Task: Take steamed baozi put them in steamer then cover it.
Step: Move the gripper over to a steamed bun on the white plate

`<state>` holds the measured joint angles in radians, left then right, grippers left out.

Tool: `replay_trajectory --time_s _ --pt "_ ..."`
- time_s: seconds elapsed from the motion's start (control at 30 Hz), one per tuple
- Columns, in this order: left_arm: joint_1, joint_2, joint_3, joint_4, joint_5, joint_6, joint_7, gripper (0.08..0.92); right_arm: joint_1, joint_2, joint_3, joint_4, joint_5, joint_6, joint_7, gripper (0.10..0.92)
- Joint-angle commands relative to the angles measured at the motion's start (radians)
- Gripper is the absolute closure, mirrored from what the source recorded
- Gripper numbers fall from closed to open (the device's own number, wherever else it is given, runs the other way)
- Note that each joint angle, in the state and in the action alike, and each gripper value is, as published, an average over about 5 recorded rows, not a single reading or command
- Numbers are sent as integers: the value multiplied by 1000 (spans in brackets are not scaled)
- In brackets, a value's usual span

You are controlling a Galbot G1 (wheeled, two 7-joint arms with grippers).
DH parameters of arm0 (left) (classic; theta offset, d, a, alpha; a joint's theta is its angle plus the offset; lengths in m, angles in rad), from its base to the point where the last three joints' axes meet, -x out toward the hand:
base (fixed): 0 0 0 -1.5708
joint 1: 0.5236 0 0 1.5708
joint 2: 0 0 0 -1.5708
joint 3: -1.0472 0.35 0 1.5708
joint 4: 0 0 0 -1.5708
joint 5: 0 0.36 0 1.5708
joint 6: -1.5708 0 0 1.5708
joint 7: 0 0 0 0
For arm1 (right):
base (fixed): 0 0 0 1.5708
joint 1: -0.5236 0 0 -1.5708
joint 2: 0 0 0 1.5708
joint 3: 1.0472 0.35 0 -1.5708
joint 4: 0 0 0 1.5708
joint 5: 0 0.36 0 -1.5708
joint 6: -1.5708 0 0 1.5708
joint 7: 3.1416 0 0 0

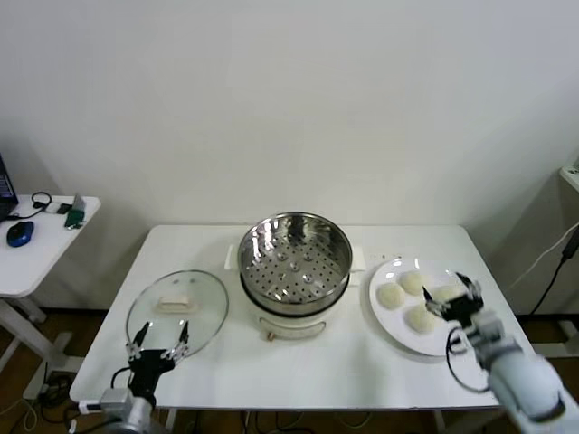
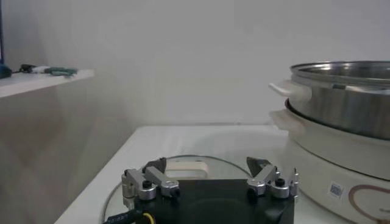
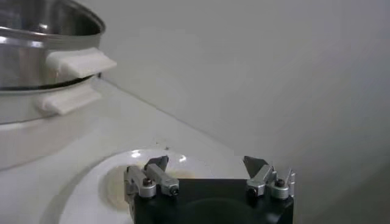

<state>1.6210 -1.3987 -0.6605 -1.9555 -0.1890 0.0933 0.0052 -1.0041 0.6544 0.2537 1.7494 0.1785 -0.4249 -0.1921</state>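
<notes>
The steamer [image 1: 294, 258] [image 2: 347, 91] [image 3: 36, 42] stands uncovered at mid-table, a shiny perforated basket on a white cooker base [image 1: 289, 321]. Nothing lies inside it. Several steamed baozi [image 1: 413, 282] lie on a white plate [image 1: 398, 336] [image 3: 91, 182] to its right. My right gripper [image 1: 450, 298] [image 3: 206, 163] hovers open over the plate's right side, with nothing between its fingers. The cover [image 1: 178, 307] [image 2: 189, 167], a glass lid with a whitish handle, lies flat on the table left of the steamer. My left gripper [image 1: 161, 344] [image 2: 207, 164] is open and empty at the lid's near edge.
All of this sits on a white table [image 1: 344, 366], whose front edge runs just below both grippers. A small side table [image 1: 36, 235] with a blue mouse and small items stands at the far left. A cable [image 1: 552, 271] hangs at the right.
</notes>
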Motion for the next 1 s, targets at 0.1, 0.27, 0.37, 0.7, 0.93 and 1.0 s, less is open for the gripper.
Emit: replay_trajectory --time_s 0.1,0.27,0.37,0.7,0.93,1.0 --pt "2 -6 1 -8 2 -4 1 177 739 -285 -661 -280 -164 51 -421 203" --pt "3 -9 -1 -13 6 -4 2 177 1210 -240 -1179 -439 -200 245 -667 203" --pt "3 -9 -3 -14 10 -6 3 177 1447 -182 -1443 -502 -206 336 -811 203" --pt "-7 -12 -2 -1 9 -17 3 177 1650 74 -1720 -753 -140 448 -956 203" --pt "-5 -9 -9 -3 4 -20 3 177 1438 162 -1583 -861 -86 398 -929 203" --pt "-4 -7 -9 -3 3 -21 3 177 1385 178 -1533 -885 -84 387 -924 203"
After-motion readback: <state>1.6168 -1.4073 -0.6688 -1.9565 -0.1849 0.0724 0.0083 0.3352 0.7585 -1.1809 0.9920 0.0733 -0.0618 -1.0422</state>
